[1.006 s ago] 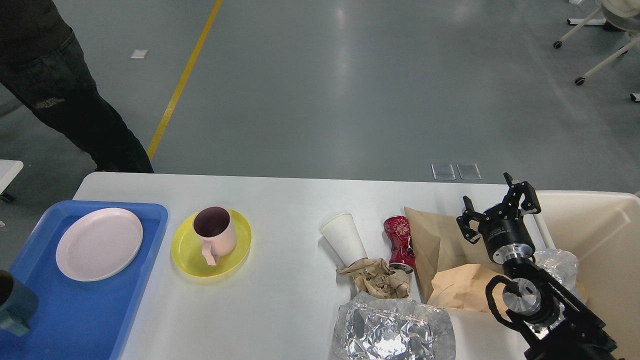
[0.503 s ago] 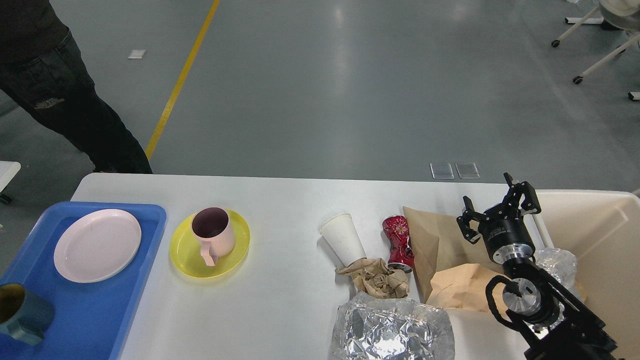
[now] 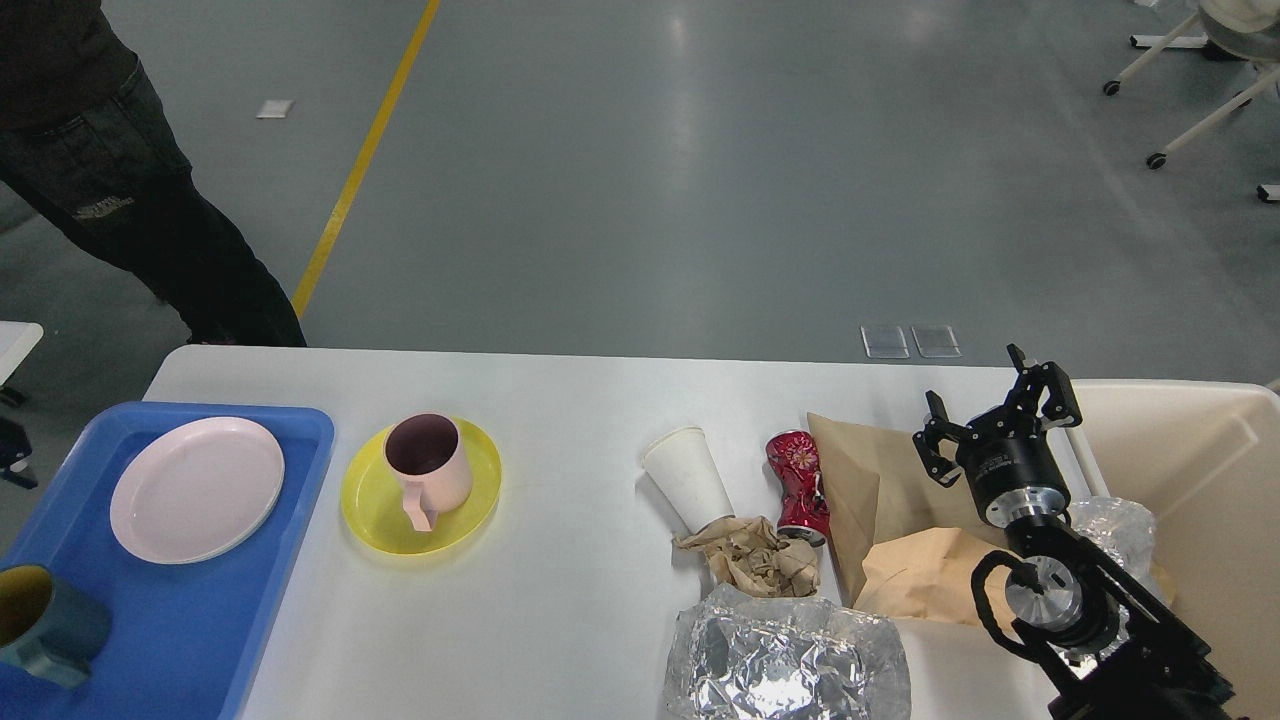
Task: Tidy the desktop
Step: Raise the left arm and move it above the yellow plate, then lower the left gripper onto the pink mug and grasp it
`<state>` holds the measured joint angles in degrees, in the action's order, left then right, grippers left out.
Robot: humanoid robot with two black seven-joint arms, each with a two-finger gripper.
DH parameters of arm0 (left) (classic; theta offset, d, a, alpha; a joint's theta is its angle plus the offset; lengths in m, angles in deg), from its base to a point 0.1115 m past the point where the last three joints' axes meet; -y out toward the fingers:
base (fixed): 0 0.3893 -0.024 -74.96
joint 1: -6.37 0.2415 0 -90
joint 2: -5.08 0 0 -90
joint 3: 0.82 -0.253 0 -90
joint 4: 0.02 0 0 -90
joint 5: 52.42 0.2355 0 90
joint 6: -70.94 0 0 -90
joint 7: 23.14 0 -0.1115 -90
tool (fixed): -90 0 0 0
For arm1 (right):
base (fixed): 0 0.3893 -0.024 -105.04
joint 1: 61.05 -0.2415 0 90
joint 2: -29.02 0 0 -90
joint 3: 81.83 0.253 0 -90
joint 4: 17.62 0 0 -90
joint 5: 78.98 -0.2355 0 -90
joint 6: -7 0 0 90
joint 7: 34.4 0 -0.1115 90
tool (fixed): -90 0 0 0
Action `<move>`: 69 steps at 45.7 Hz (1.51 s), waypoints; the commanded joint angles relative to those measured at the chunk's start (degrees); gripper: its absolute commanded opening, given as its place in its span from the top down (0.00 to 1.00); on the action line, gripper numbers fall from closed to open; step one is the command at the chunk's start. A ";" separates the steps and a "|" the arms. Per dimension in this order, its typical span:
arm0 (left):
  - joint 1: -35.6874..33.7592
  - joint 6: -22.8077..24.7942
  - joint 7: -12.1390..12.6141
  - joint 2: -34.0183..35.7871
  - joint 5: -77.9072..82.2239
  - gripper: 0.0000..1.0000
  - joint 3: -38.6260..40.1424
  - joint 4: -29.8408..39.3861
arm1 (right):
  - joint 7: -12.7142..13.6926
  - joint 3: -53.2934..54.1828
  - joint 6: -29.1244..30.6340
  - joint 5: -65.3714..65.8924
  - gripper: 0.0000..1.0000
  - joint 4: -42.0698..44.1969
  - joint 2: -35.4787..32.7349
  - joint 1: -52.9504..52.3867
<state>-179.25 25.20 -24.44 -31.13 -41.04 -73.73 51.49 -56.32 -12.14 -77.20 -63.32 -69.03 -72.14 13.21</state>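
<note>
My right pincer hangs wide open and empty at four o'clock over the brown paper bag; the crushed red can and tipped white paper cup lie toward its nine o'clock. The white worktop fills the lower view, with the blue tray at eight o'clock; my left pincer just shows at the left edge.

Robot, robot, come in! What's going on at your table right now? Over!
Right gripper open, empty, above brown paper bag. Left gripper just in sight at the left edge. Desktop not tidy: paper cup, crushed can, foil lying around. Nothing blocking the beige bin.
</note>
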 commanded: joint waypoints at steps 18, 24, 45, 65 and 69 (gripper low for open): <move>-39.72 -0.84 0.07 -30.66 -18.92 0.06 -17.27 30.91 | 0.03 0.00 0.00 -0.01 0.00 0.08 0.00 0.01; -46.84 -0.93 0.16 -38.49 -23.67 0.06 -15.69 38.65 | 0.03 -0.08 0.00 -0.01 0.00 0.08 0.00 0.01; -57.49 -0.31 -0.01 -48.34 -28.34 0.06 -11.29 46.75 | 0.03 0.01 0.00 -0.01 0.00 0.08 0.00 0.01; -38.08 -0.84 0.16 -46.85 -28.60 0.05 -11.90 30.51 | 0.03 -0.08 0.00 -0.01 0.00 -0.01 0.00 0.01; -28.07 -0.84 0.25 -47.02 -28.95 0.05 -11.55 21.81 | 0.03 0.01 0.00 -0.01 0.00 -0.01 0.00 0.01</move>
<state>-218.71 24.36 -24.30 -78.07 -69.62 -85.68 83.30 -56.33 -12.16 -77.20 -63.33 -69.02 -72.14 13.22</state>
